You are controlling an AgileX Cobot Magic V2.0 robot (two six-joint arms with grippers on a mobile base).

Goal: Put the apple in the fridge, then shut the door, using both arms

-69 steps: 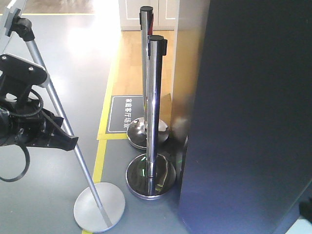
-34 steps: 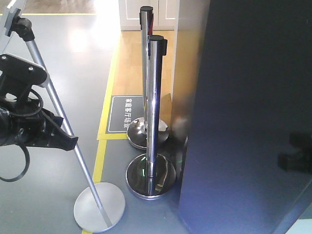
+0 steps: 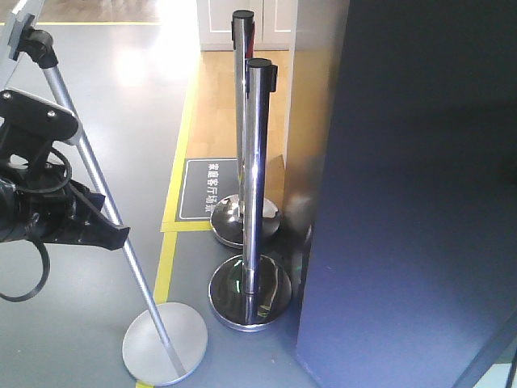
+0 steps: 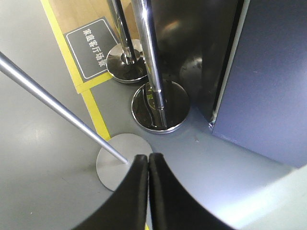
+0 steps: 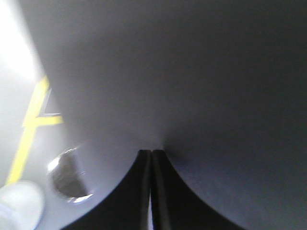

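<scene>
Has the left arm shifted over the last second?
No. In the front view the left arm sits at the same spot against the slanted silver stand pole.

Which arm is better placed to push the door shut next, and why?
Probably the right: the right gripper, shut, points close at the door. The left gripper, also shut, hangs over the floor by the stanchion bases.
</scene>
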